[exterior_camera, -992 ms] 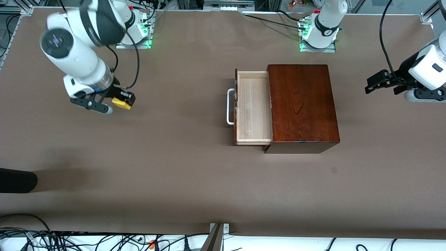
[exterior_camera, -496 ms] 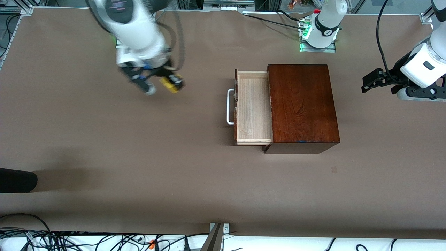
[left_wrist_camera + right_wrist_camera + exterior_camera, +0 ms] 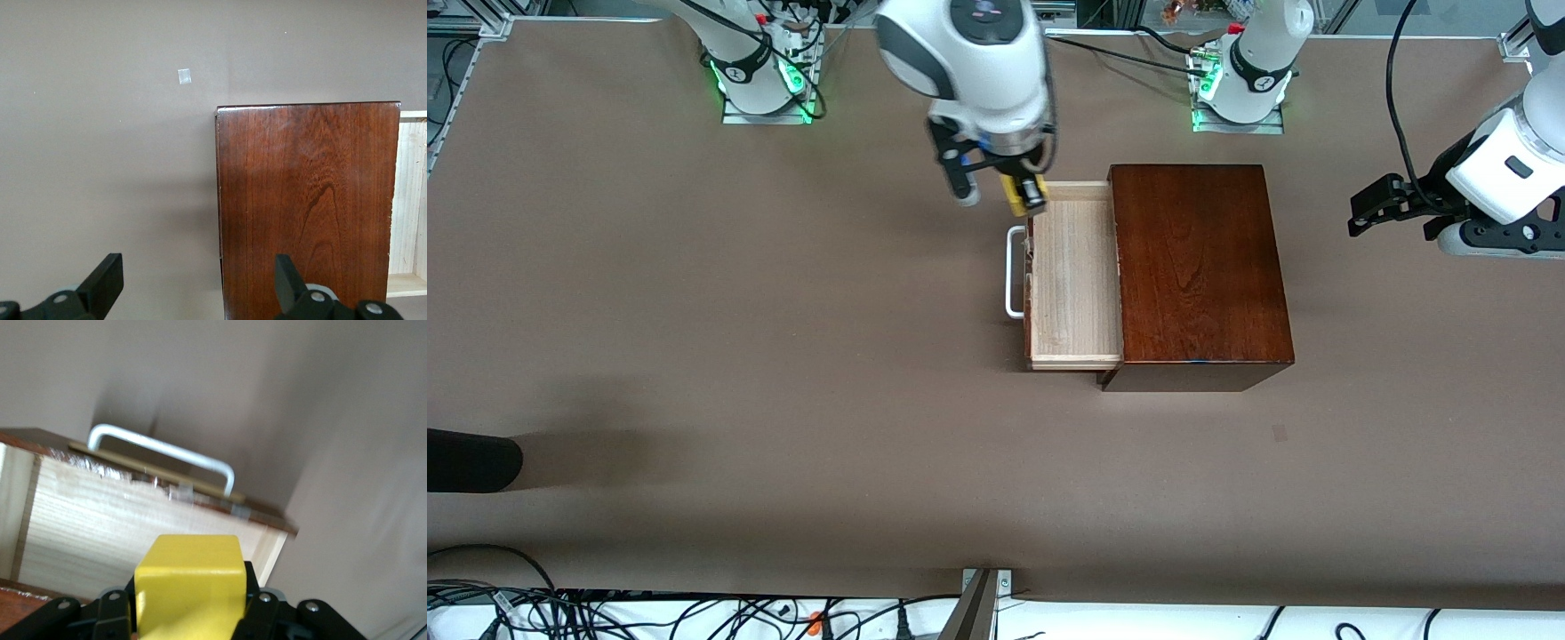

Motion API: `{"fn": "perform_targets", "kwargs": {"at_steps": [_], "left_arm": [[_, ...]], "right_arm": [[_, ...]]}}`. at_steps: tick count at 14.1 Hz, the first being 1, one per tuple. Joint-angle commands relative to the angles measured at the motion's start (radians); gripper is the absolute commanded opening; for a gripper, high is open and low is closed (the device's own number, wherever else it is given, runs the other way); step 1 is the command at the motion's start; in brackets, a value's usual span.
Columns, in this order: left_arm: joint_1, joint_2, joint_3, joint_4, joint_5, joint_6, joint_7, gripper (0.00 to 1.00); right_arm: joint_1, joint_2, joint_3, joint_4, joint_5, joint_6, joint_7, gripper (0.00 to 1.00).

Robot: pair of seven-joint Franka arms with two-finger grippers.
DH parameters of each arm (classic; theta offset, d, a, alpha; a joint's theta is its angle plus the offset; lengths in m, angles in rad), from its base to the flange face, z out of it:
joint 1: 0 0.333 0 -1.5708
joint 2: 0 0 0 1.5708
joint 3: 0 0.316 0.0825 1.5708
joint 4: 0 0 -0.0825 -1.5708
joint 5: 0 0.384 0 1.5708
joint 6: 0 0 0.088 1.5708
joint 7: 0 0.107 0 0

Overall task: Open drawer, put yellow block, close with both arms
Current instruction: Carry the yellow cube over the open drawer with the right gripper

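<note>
right tool (image 3: 1000, 191) is clamped tight on the yellow block (image 3: 1016, 195), hanging over the corner of the pulled-out drawer (image 3: 1074, 276) by its white handle (image 3: 1013, 271), while the left tool (image 3: 1383, 212) waits wide open with nothing in it over the surface (image 3: 783, 373) past the mahogany box (image 3: 1197, 271)

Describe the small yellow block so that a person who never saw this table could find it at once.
Find the glossy dark mahogany wooden box on the brown table; its pale light-wood drawer stands pulled out, white bar handle toward the right arm's end. The small bright yellow cube hangs over the drawer's corner, clamped in the right arm's black two-finger gripper. It is the only yellow thing here.
</note>
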Motion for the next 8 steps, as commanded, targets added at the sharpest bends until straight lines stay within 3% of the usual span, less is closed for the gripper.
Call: {"fn": "perform_targets", "kwargs": {"at_steps": [1, 4, 8], "left_arm": [[-0.01, -0.004, 0.003, 0.017, 0.023, -0.023, 0.013, 1.0], [-0.015, -0.006, 0.0, 0.019, 0.024, -0.023, 0.013, 1.0], [-0.015, -0.004, 0.0, 0.019, 0.024, -0.023, 0.013, 1.0]], "right_arm": [[0.062, 0.138, -0.022, 0.146, -0.024, 0.028, 0.173, 0.0], [0.116, 0.209, -0.083, 0.146, -0.024, 0.096, 0.279, 0.0], [0.159, 0.263, -0.146, 0.146, -0.024, 0.149, 0.281, 0.0]]}}
